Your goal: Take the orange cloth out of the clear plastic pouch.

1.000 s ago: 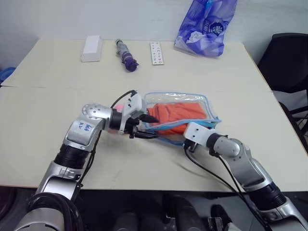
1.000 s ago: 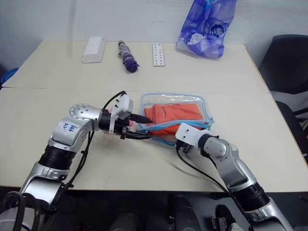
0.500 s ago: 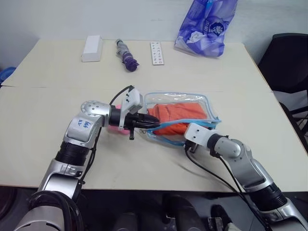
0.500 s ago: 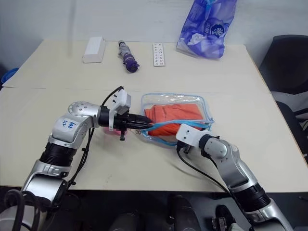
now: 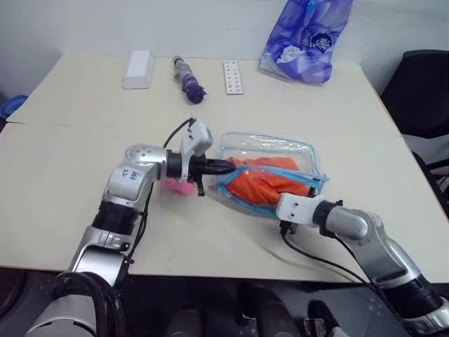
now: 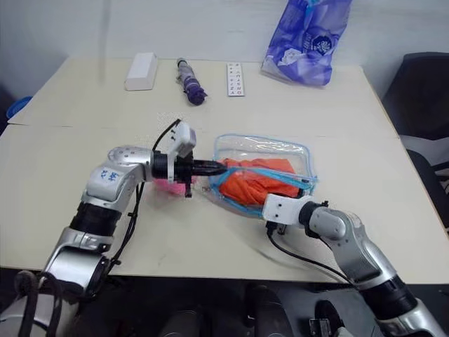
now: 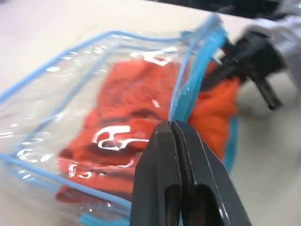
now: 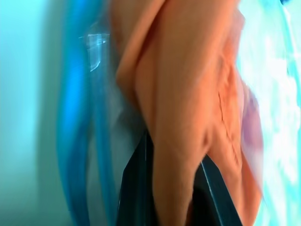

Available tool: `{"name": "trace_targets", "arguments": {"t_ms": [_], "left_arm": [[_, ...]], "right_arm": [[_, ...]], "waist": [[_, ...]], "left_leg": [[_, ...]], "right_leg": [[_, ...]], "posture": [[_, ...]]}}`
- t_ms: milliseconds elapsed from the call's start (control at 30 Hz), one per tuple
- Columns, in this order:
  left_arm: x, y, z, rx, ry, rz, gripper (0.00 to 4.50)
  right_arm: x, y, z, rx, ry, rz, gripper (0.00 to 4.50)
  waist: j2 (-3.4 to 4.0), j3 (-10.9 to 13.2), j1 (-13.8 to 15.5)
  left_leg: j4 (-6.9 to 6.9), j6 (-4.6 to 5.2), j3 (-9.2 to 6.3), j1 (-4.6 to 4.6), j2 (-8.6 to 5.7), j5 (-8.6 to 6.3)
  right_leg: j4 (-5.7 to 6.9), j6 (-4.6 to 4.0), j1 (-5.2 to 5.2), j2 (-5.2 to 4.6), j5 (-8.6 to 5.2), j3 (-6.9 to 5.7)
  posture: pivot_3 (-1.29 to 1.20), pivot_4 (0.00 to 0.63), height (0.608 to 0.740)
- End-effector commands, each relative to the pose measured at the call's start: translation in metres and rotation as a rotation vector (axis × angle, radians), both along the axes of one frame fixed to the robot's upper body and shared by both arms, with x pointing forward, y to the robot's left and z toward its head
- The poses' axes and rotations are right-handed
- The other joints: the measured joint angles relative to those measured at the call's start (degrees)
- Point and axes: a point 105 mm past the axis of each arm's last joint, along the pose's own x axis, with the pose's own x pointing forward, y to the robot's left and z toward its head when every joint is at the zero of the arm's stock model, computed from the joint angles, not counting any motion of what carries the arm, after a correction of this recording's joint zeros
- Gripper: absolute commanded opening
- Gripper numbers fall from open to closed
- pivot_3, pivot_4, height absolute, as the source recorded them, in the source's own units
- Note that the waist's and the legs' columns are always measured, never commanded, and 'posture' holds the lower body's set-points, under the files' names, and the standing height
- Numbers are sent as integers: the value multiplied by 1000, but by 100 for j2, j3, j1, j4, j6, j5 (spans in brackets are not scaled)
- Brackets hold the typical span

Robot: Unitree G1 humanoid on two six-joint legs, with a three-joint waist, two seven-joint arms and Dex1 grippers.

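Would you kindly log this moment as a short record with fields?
left gripper: shut on the blue edge of the clear plastic pouch
right gripper: shut on the orange cloth
orange cloth: mostly inside the pouch, bunched
pouch: on the table, mouth edge lifted
beside left gripper: pink item
far side of the table: white box, folded umbrella, blue-purple bag

A two-armed robot works at a pale table (image 5: 63, 182), its left gripper (image 5: 228, 167) pinched shut at the open edge of the clear plastic pouch (image 5: 270, 175) with the orange cloth (image 5: 266, 182) inside, its right gripper (image 5: 309, 188) at the pouch's near corner; a pink object (image 5: 177, 185) lies under the left wrist, a blue-purple bag (image 5: 307, 38) behind
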Motion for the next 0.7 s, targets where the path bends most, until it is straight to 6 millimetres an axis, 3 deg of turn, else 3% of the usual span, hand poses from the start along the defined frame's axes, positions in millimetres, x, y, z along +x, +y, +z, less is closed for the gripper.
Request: {"name": "trace_targets", "arguments": {"t_ms": [33, 267, 400, 500, 700], "left_arm": [[12, 6, 9, -2, -49, 74, 36], [12, 3, -2, 53, -90, 66, 36], [-23, -13, 14, -42, -19, -152, 36], [-38, -17, 23, -69, 11, -232, 592], [-75, -23, 23, 19, 17, -375, 2415]], "right_arm": [[-21, 17, 27, 22, -122, 176, 0], [-36, 10, 38, 20, -164, 226, 0], [-23, 4, 29, -35, -141, 188, 0], [-13, 4, 17, -53, -109, 155, 0], [3, 8, 4, -48, -77, 103, 0]], "waist": [[0, 0, -24], [0, 0, -22], [0, 0, -20], [0, 0, -30], [2, 1, -52]], "left_leg": [[-1, 0, 2, 1, 0, 0], [-6, -9, 6, 11, 5, 4], [-4, -8, 5, 10, 6, 4], [-1, -9, 5, 9, 7, 4], [-4, -10, 10, 9, 9, 5]], "right_leg": [[0, 0, 0, 0, 0, 1], [0, 0, 8, 2, 0, 2], [-2, 0, 7, 1, 0, 0], [0, -1, 8, 1, 0, 2], [2, -4, 9, 2, -2, 9]], "posture": [[0, 150, 740], [0, 150, 740], [0, 150, 740], [0, 150, 740], [0, 150, 740]]}}
